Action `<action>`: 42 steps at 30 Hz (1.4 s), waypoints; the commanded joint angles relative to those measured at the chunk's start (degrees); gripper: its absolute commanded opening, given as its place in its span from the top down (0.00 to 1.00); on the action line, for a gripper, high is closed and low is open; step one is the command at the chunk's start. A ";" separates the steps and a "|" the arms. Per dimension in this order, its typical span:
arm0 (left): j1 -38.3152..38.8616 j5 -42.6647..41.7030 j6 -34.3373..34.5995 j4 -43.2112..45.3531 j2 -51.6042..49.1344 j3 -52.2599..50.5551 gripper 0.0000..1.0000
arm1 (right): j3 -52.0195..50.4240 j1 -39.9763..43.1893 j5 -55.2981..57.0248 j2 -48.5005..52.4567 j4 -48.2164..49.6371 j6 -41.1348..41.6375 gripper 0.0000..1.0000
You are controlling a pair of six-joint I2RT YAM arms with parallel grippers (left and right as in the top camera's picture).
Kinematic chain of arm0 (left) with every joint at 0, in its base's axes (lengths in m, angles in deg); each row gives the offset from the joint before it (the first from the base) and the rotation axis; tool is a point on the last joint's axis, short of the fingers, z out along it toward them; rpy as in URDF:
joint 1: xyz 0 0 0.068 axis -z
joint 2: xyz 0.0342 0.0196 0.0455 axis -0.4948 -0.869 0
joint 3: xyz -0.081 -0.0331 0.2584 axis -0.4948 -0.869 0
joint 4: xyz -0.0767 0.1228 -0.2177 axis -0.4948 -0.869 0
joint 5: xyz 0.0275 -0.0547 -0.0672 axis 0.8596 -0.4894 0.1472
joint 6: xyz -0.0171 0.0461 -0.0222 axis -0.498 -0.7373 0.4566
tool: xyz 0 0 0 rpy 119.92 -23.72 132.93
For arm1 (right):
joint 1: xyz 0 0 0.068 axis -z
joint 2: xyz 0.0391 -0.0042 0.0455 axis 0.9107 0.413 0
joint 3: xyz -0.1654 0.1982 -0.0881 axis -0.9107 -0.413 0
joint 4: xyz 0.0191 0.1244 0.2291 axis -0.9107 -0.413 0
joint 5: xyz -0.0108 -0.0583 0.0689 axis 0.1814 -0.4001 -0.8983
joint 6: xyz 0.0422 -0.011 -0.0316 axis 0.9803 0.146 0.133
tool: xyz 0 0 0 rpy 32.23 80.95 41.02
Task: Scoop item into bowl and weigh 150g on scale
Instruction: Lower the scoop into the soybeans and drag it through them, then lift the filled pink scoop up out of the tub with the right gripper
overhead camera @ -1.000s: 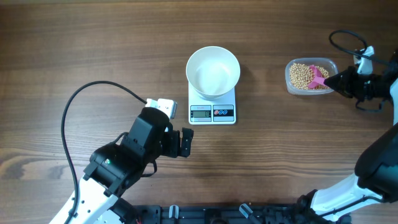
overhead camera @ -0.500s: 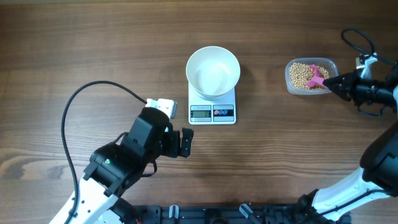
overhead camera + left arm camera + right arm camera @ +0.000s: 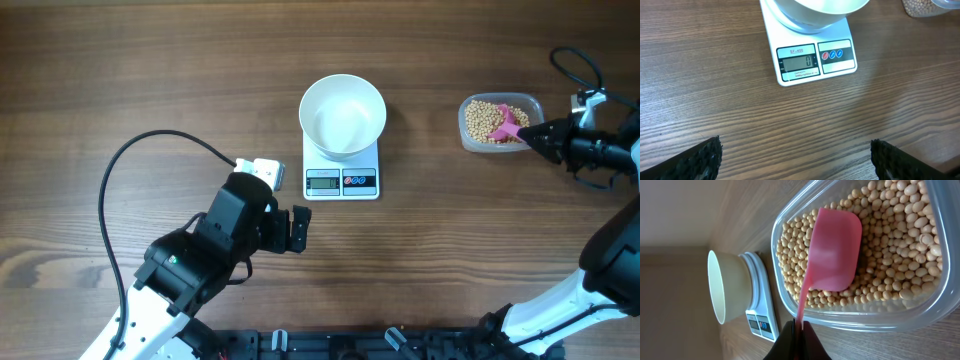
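The white bowl (image 3: 343, 115) stands empty on the white scale (image 3: 341, 180), whose display (image 3: 797, 62) reads 0. Tan beans (image 3: 483, 120) fill a clear tub (image 3: 466, 137) at the right. A pink scoop (image 3: 510, 125) lies bowl-down on the beans (image 3: 890, 240), and my right gripper (image 3: 537, 134) is shut on its thin handle (image 3: 801, 311) just outside the tub's rim (image 3: 865, 319). My left gripper (image 3: 298, 228) hovers open over bare wood below and left of the scale (image 3: 812, 55). Its fingertips (image 3: 705, 156) stand wide apart with nothing between them.
Wooden table all round. A black cable (image 3: 150, 145) loops from the left arm across the table's left side. The right arm's cable (image 3: 575, 65) arcs above the tub's right end. A dark rail (image 3: 350, 345) runs along the near edge.
The right arm has only turned its gripper a little, with the scoop still resting in the tub. The left arm has not moved.
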 commanded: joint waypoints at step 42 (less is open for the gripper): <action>0.20 0.98 -0.70 0.17 -0.22 0.81 0.00 | -0.92 7.15 -10.19 1.92 -4.15 -7.17 0.96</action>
